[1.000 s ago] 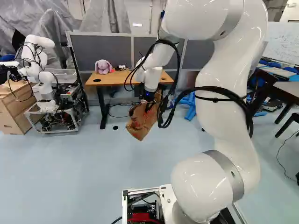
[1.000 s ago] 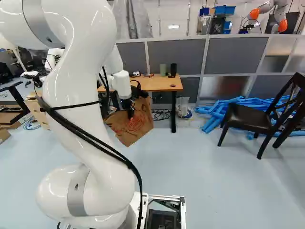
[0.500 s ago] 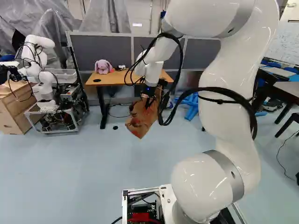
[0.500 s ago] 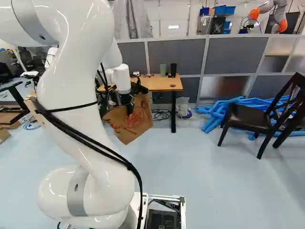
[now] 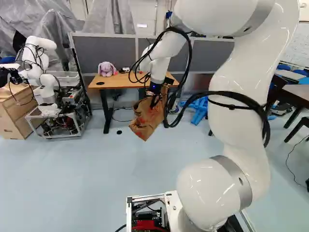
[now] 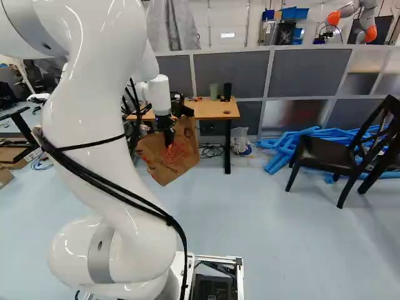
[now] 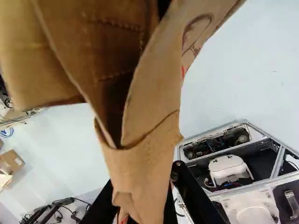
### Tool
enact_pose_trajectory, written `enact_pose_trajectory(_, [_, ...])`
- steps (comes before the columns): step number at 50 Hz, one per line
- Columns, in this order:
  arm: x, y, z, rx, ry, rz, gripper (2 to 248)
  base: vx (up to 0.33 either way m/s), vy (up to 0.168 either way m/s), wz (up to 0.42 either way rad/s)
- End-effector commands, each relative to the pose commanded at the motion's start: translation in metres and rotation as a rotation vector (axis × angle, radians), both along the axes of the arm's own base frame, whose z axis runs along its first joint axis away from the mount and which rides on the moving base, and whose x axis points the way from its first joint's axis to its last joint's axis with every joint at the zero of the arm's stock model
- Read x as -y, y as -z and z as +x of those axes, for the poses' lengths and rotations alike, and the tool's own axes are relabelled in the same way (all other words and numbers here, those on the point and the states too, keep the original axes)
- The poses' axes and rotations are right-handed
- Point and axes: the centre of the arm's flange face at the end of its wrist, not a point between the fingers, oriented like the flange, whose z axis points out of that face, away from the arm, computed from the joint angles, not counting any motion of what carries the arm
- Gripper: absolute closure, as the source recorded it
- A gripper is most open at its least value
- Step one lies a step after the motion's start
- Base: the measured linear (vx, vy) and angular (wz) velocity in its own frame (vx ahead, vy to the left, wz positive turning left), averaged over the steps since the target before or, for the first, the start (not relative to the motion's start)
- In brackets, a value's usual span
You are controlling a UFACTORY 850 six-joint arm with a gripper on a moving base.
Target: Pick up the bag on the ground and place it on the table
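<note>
I have the brown paper bag (image 5: 148, 116) hanging in the air, a little left of centre in the left base view, tilted, one lower corner pointing down at the floor (image 5: 96, 179). It hangs from the gripper (image 5: 154, 100), near the worktop (image 5: 87, 84) and on my side of it; I can't tell whether the two touch. In the wrist view, the black fingers of the gripper (image 7: 145, 189) pinch a folded strip of brown paper between them, and the rest of the bag spreads out ahead of them. The folds hide the inside, so I can't say what the bag holds.

Other containers: at upper centre of the right base view, a green cup (image 6: 214, 91) and a black cup (image 6: 226, 91) stand side by side on the worktop, insides out of my sight. Blue bins (image 6: 294, 13) sit high at the upper right of that view. In the wrist view, beside the gripper, the open metal frame (image 7: 267, 136) of the base has a white device (image 7: 229, 169) in one compartment. A plush toy (image 5: 106, 69) sits on the worktop in the left base view.
</note>
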Motion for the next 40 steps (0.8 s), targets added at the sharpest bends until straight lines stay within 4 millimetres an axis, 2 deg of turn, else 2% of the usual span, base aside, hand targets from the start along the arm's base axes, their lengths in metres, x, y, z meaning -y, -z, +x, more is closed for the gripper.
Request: enact_pose_trajectory(40, [0.004, -0.058, 0.002, -0.017, -0.009, 0.017, 227, 0.000, 0.000, 0.000])
